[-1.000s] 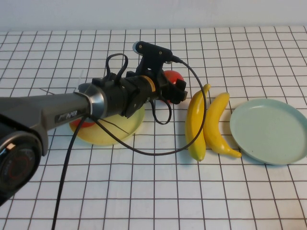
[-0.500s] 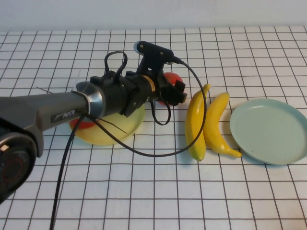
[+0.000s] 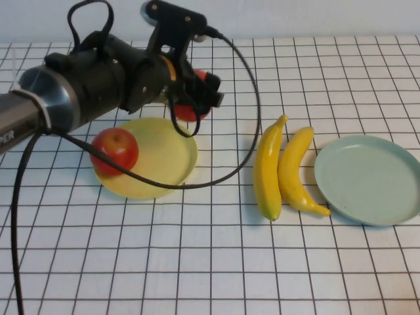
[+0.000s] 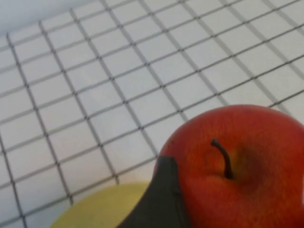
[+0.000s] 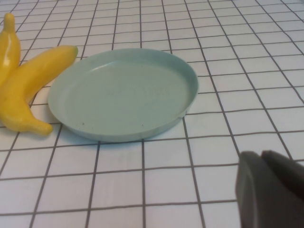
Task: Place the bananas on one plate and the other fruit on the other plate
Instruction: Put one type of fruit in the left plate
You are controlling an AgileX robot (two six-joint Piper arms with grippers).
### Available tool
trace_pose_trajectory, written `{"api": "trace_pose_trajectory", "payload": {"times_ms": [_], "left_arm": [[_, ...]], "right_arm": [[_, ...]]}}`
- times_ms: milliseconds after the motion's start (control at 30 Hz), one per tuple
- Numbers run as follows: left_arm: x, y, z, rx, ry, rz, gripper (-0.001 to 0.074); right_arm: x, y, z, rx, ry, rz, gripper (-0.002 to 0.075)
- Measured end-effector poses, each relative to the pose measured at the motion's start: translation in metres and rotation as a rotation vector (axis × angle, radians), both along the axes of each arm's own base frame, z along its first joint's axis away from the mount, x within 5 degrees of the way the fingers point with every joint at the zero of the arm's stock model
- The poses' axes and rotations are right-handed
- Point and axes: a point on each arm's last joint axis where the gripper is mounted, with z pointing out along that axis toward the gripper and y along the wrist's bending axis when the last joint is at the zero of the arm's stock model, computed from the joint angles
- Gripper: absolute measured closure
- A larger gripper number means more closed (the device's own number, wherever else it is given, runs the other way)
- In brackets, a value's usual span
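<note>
While one round shiny red apple (image 3: 115,150) sits on the left part of the round pale yellow shallow plate (image 3: 164,157), the second red apple (image 3: 192,104) with its short dark stem hangs above the far rim of that plate, clamped in the left end effector (image 3: 200,98). From the left wrist view this held apple (image 4: 237,166) fills the lower corner, a dark finger (image 4: 159,199) pressed against its side and the yellow plate's edge (image 4: 95,209) visible beneath.

Well to the right of the yellow plate, two long curved glossy yellow bananas (image 3: 283,169) lie side by side on the bench (image 3: 197,262), a white surface with a black grid. The right one lies just beside the round pale blue-green shallow plate (image 3: 367,178), which carries nothing.

From the right wrist view, the right end effector (image 5: 268,190) hovers low over the bench near the blue-green plate (image 5: 123,95), its dark fingers drawn together with nothing between them, the bananas (image 5: 23,80) to the left of the plate.
</note>
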Motion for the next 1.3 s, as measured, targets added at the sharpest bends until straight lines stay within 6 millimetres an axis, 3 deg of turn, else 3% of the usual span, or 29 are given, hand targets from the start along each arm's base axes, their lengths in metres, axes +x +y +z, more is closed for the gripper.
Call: {"api": "trace_pose_trajectory", "payload": {"times_ms": [133, 200, 333, 467, 700, 967, 1300], "left_arm": [[0.007, 0.025, -0.029, 0.047, 0.149, 0.107, 0.0146], [0.008, 0.031, -0.045, 0.068, 0.202, 0.128, 0.0146], [0.007, 0.032, -0.057, 0.077, 0.237, 0.135, 0.0129], [0.007, 0.031, -0.057, 0.063, 0.24, 0.134, 0.0068], [0.004, 0.029, -0.054, 0.043, 0.266, 0.103, 0.0066], [-0.004, 0.035, -0.022, 0.072, 0.171, 0.075, 0.0066], [-0.006, 0.037, -0.023, 0.068, 0.204, 0.087, 0.0066]], "right_arm": [[0.0, 0.0, 0.0, 0.0, 0.0, 0.0, 0.0742], [0.0, 0.0, 0.0, 0.0, 0.0, 0.0, 0.0742], [0.0, 0.0, 0.0, 0.0, 0.0, 0.0, 0.0742], [0.0, 0.0, 0.0, 0.0, 0.0, 0.0, 0.0742], [0.0, 0.0, 0.0, 0.0, 0.0, 0.0, 0.0742], [0.0, 0.0, 0.0, 0.0, 0.0, 0.0, 0.0742], [0.0, 0.0, 0.0, 0.0, 0.0, 0.0, 0.0742]]}}
